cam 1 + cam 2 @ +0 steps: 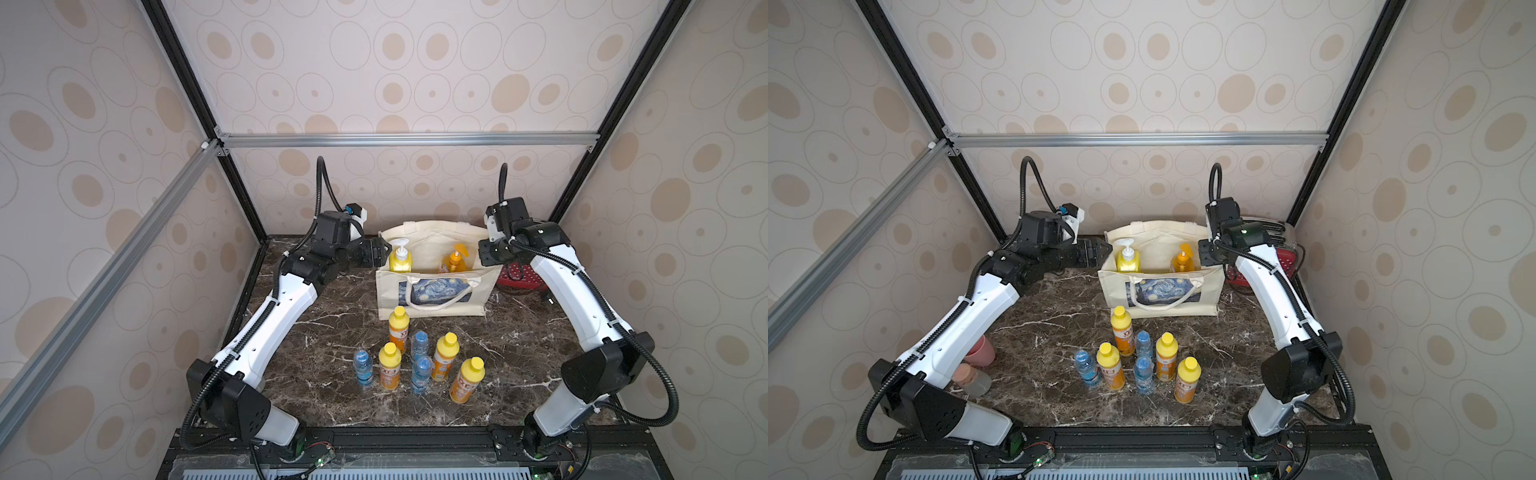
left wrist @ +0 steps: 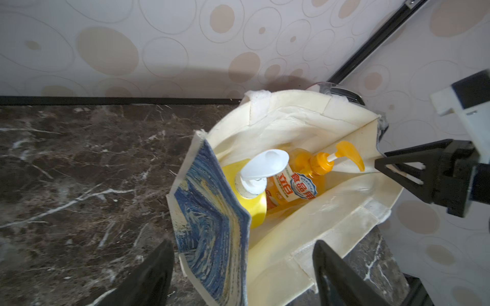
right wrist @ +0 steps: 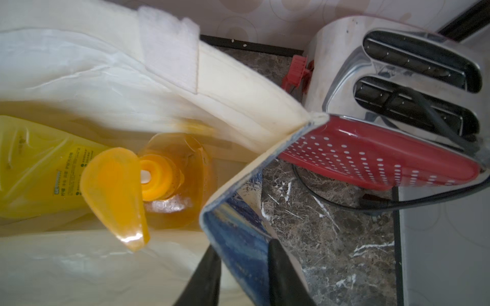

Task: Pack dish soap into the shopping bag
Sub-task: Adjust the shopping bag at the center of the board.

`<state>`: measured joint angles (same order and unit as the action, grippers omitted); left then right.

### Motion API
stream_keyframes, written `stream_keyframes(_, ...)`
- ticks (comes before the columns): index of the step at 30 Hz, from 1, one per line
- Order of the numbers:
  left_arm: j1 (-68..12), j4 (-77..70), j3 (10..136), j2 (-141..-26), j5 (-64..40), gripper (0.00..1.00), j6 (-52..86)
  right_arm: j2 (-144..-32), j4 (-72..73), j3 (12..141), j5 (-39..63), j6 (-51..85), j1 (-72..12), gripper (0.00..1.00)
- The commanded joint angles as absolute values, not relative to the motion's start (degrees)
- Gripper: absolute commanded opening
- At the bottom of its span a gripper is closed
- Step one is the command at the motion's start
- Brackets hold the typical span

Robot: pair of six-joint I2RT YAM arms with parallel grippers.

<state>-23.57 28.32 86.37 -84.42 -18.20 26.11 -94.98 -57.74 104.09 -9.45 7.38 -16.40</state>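
Note:
The shopping bag [image 1: 432, 297] [image 1: 1171, 299] stands open at the back of the marble table. Inside it are two dish soap bottles: a yellow one with a white pump [image 1: 400, 258] [image 2: 258, 209] and an amber one with an orange pump [image 1: 454, 262] [image 3: 169, 172]. Several small orange dish soap bottles with yellow caps [image 1: 399, 330] [image 1: 467, 380] stand in front of the bag. My left gripper [image 1: 384, 252] [image 2: 242, 246] is open, its fingers straddling the bag's left end panel. My right gripper [image 1: 484, 259] [image 3: 242, 246] is closing on the bag's right end panel.
A red white-dotted toaster [image 1: 517, 272] [image 3: 384, 148] sits close to the bag's right end, its cable [image 3: 331, 204] lying on the table. Three blue-capped water bottles [image 1: 363, 368] [image 1: 419, 343] stand among the small soap bottles. Pink cups [image 1: 982, 351] sit under my left arm.

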Motion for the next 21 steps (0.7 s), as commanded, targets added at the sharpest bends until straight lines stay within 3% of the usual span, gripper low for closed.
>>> stream_keyframes(1,-23.38,26.47,84.21,-82.88,-23.51,0.76,27.64,-91.27,-59.72,102.43,-11.14,7.64,-16.35,0.13)
stream_keyframes(5,-23.52,27.81,82.0,-81.93,-23.81,0.64,26.22,-90.07,-61.49,102.02,-12.63,7.76,-16.35,0.0)
stream_keyframes(15,-25.45,32.32,82.11,-80.5,-19.01,0.14,21.73,-89.92,-63.6,106.49,-15.01,8.47,-16.35,0.0)
stream_keyframes(18,-25.42,32.62,82.33,-79.0,-17.31,0.05,21.21,-90.01,-64.08,106.91,-15.55,8.5,-16.34,0.0)
stream_keyframes(21,-25.4,32.96,83.09,-78.49,-17.15,0.03,21.01,-89.83,-64.25,108.07,-15.54,8.49,-16.35,0.0)
